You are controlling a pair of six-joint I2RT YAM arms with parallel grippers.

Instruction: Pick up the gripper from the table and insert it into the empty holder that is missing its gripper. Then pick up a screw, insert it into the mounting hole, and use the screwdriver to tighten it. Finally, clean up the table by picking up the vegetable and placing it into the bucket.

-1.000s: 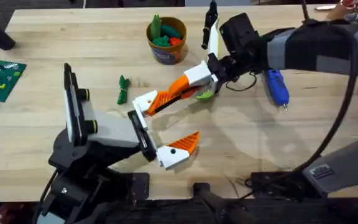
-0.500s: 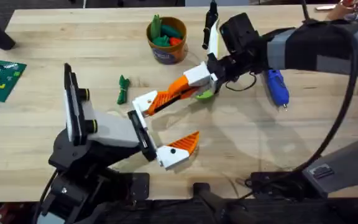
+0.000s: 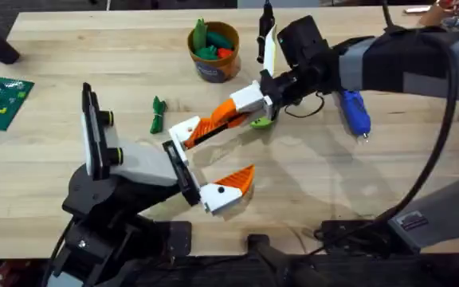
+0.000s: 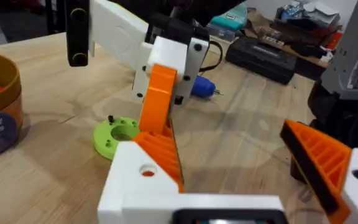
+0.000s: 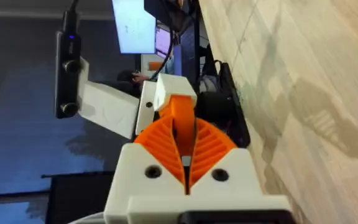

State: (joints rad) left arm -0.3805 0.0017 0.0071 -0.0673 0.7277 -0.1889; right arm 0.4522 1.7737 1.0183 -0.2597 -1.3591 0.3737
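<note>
The right claw is clenched on the tapered orange body of the gripper, over the middle of the bench. The gripper's white base sits against the black face plate of the holder. The left claw, which is that holder, stands spread with nothing between its sides and one finger in place. Whether the base is fully home I cannot tell.

I judge this to be the seating step. It would go best as a straight push along the gripper's length into the plate, with the base held square rather than cocked. The hole in the white base should end up open and reachable for the screw. Release only once the piece sits without help. The lime ring lies just beside the right claw and is best left alone
</note>
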